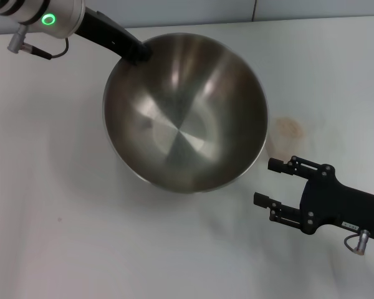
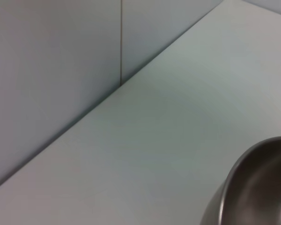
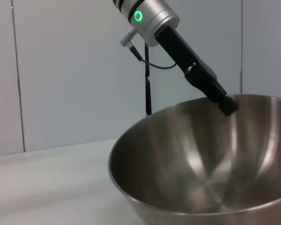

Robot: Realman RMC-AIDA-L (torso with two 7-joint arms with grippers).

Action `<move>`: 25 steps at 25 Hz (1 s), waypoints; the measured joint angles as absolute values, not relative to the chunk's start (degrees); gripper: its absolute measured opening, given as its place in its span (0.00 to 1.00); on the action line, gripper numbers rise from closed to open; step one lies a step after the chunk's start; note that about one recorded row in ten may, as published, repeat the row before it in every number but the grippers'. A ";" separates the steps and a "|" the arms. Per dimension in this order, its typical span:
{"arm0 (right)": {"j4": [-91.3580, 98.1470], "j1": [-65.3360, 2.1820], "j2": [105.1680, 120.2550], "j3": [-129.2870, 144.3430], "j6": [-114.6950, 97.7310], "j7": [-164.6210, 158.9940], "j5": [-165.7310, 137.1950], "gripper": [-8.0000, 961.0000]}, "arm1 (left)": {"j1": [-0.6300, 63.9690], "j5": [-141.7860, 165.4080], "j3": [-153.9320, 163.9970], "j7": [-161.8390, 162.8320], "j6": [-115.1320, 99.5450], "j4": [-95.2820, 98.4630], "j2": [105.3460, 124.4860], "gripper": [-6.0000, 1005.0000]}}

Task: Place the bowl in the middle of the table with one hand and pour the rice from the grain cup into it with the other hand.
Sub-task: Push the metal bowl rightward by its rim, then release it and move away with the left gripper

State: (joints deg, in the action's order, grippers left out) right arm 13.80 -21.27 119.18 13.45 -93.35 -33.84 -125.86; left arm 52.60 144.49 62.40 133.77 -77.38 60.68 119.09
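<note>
L gripper (image 1: 139,53) clamped, R gripper (image 1: 268,182) agape

L gripper (image 1: 139,52) grips tilted bowl (image 1: 184,112) rim (far side); R gripper (image 1: 269,183) open nearby.

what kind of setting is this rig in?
Likely a lab or test bench, not a kitchen: a plain white table against bare pale wall panels, holding only a steel bowl gripped at its rim by the left gripper. The right gripper hovers open nearby.

We see a silver left arm (image 1: 47,15) with green ring light, grey cable; black skeletal right gripper (image 1: 269,182)
</note>
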 joint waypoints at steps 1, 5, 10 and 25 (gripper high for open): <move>13.80 -21.26 119.18 13.45 -93.37 -33.84 -125.86 0.72 | 52.60 144.49 62.47 133.77 -77.35 60.45 119.09 0.05; 13.79 -20.95 119.18 13.45 -93.47 -33.84 -125.86 0.72 | 52.60 144.47 62.38 133.38 -76.94 58.41 119.09 0.05; 13.80 -20.67 119.18 13.45 -93.52 -33.84 -125.86 0.72 | 52.31 143.20 62.16 132.39 -74.54 54.88 118.96 0.05; 13.80 -20.58 119.18 13.45 -93.53 -33.13 -125.86 0.72 | 52.35 142.73 62.58 131.18 -71.03 51.33 118.95 0.05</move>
